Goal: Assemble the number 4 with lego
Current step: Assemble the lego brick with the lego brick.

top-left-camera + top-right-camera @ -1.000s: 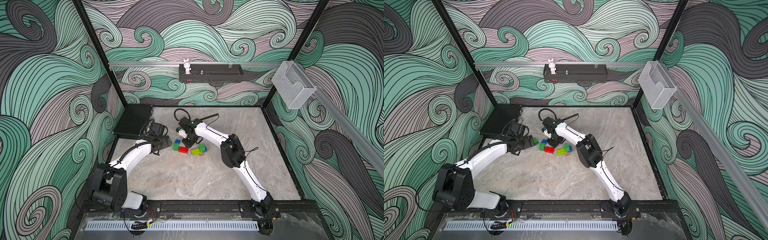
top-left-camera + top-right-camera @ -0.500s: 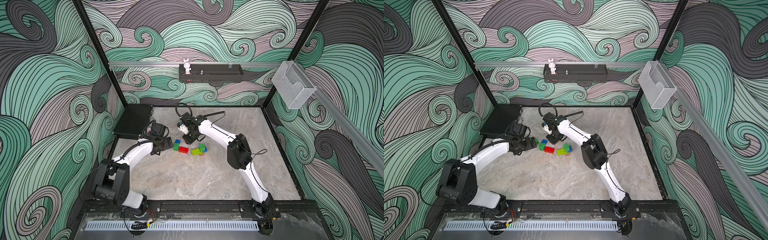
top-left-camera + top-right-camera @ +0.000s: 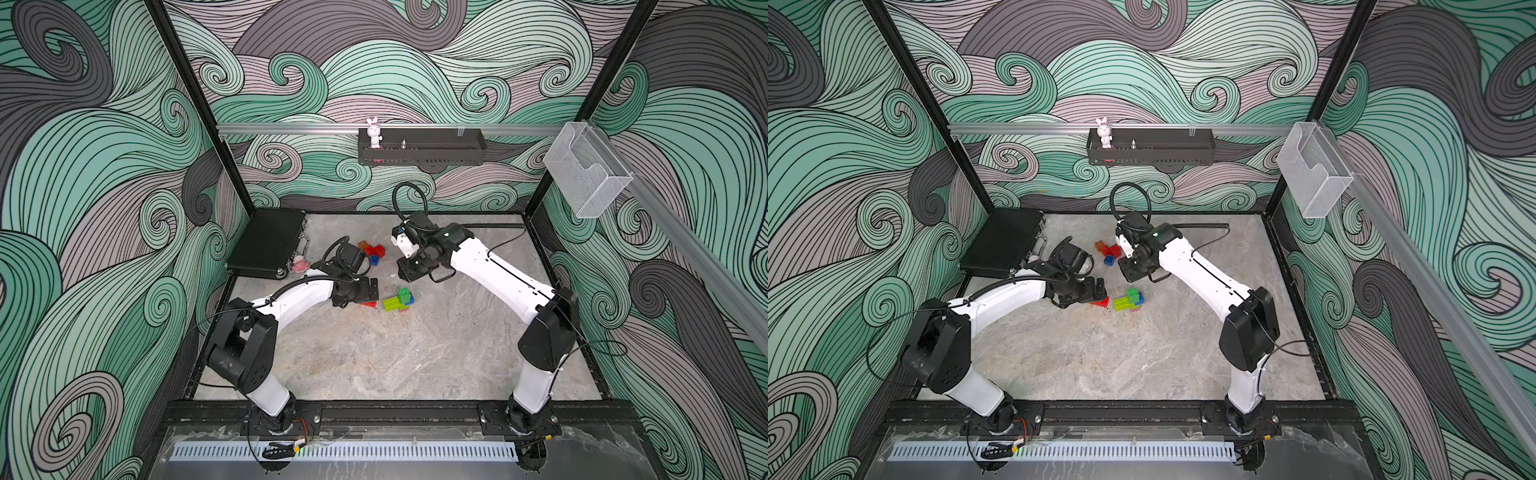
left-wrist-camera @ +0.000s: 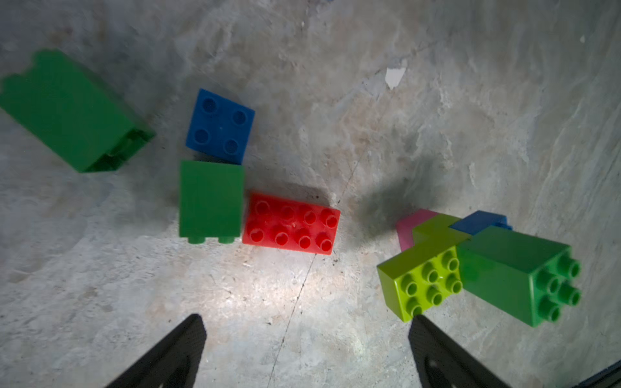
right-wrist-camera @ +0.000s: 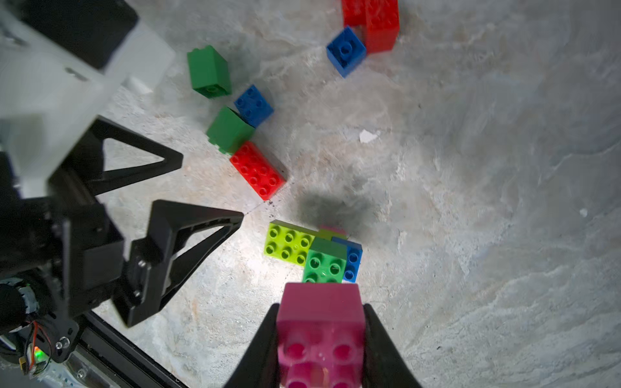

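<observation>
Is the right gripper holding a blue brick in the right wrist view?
No, the right gripper is clamped on a pink brick held between its two jaws.

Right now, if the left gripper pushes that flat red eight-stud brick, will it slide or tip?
Likely slides rather than tips: the red brick lies flat, studs up. It looks rigid, so probably won't bend. Its end appears to touch the dark green brick, so a push that way may shove both.

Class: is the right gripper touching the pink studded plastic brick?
Touching. Right wrist view: the right gripper clamps the pink studded plastic brick on both sides.
</observation>
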Motion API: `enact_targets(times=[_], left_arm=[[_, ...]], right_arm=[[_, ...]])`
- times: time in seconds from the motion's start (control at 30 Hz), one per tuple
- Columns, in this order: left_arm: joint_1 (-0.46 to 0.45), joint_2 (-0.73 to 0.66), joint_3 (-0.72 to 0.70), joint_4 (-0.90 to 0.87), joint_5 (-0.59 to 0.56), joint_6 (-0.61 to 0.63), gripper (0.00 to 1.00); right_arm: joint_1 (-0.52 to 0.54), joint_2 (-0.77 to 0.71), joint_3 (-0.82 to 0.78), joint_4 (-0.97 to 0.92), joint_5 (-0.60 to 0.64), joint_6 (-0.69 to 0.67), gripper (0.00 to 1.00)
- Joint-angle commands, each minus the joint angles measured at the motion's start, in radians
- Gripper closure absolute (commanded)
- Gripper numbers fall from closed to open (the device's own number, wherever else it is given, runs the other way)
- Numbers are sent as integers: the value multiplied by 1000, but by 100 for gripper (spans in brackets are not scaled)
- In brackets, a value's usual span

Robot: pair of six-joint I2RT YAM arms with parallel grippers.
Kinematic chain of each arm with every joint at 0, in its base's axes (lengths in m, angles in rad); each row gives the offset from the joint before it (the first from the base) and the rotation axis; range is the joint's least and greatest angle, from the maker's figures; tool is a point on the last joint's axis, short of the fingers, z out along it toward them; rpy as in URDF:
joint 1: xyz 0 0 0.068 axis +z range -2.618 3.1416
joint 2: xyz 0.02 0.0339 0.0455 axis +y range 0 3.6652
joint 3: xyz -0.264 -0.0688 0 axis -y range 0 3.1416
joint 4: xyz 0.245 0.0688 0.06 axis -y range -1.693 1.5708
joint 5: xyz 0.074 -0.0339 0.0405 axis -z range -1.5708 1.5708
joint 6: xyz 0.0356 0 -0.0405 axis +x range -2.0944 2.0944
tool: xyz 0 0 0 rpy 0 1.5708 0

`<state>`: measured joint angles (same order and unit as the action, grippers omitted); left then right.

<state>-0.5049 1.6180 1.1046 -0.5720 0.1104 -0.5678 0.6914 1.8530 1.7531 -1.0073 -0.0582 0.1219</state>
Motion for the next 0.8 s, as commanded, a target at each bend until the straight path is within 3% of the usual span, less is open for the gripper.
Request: enact_targets(times=[0.0,0.77], left_arm=[[-1,25,31,-23,38,0,2],[-2,59,32,-23,27,5,1]], right_arm=[[8,21,-3,-70,25,49,69],[40,147,62,-116,68,122,68]])
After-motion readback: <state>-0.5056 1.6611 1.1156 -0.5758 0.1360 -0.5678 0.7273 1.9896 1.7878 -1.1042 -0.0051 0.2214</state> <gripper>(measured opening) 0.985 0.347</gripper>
